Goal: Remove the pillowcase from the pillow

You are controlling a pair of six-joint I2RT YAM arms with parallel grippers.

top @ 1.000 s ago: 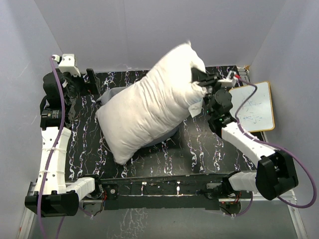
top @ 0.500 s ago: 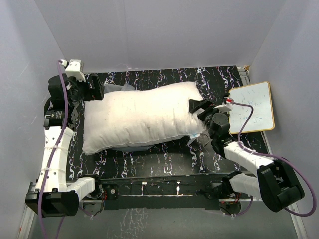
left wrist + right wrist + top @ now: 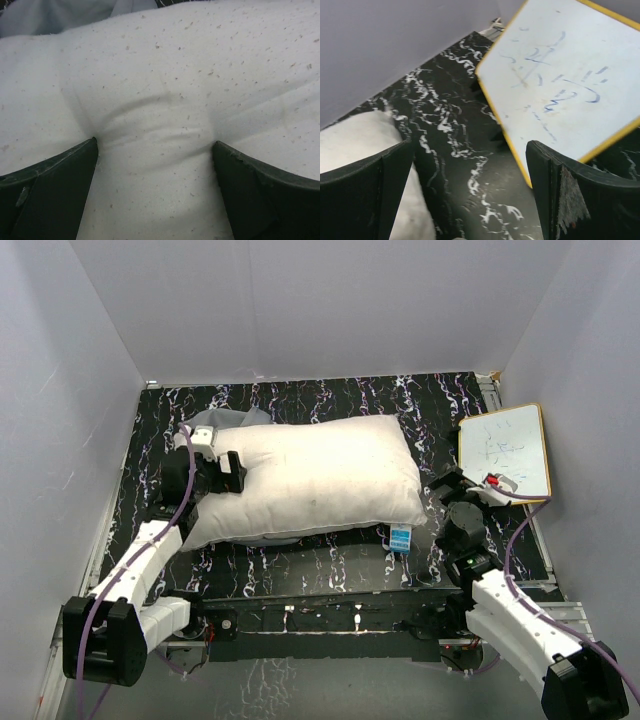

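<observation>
The off-white speckled pillow [image 3: 315, 480] lies flat across the middle of the table. The grey pillowcase [image 3: 215, 423] shows as a crumpled bit behind the pillow's left end and as a strip under its front edge; it also shows in the left wrist view as the pillowcase [image 3: 60, 12], top left. My left gripper [image 3: 225, 472] is at the pillow's left end, open, its spread fingertips [image 3: 82, 155] denting the pillow [image 3: 200, 75] without pinching it. My right gripper [image 3: 465, 490] is open over bare table, right of the pillow's corner [image 3: 355, 145], holding nothing.
A yellow-framed whiteboard [image 3: 505, 452] leans at the table's right edge, close to the right gripper, also seen as the whiteboard [image 3: 570, 75]. A small blue and white tag [image 3: 401, 539] sticks out at the pillow's front right corner. Grey walls enclose the black marbled table [image 3: 330, 400].
The pillow, held up by its right end a second ago, now lies flat. The right gripper opened, let it go and drew back right. The left arm swung from the far-left corner to the pillow's left end.
</observation>
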